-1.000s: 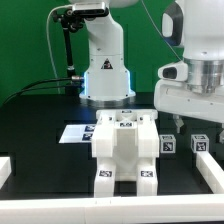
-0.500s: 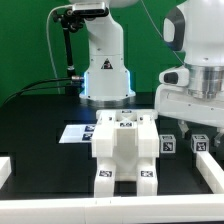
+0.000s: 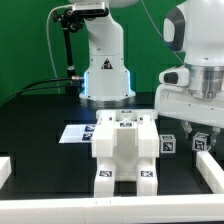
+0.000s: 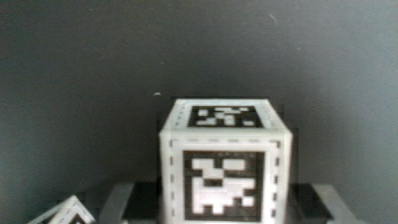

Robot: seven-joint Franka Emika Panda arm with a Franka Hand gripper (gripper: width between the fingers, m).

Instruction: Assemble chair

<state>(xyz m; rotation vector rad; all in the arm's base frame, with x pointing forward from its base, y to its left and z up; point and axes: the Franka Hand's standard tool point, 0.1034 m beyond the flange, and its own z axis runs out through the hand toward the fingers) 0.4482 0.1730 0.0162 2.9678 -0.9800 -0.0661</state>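
Left of the table's (image 3: 40,108) middle lies the marker board (image 3: 72,133), with the half-built chair (image 3: 125,150) standing centrally toward the front edge. Toward the right edge stands a tagged cube (image 3: 168,144), then a second cube (image 3: 201,144). The gripper (image 3: 200,130) is lowered over the latter, its fingers (image 4: 128,200) clamping it.

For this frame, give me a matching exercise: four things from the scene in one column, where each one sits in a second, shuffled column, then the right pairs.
Things
1. large glossy white blocky chair assembly
2. thin flat white marker board
3. small white tagged cube
4. second small white cube with tags on top and front

Places
A. between the fingers of the gripper
B. lying flat, on the exterior view's left of the assembly
C. middle of the black table, towards the front
D. beside the assembly on the exterior view's right, not under the gripper

Pairs: 1-C, 2-B, 3-D, 4-A
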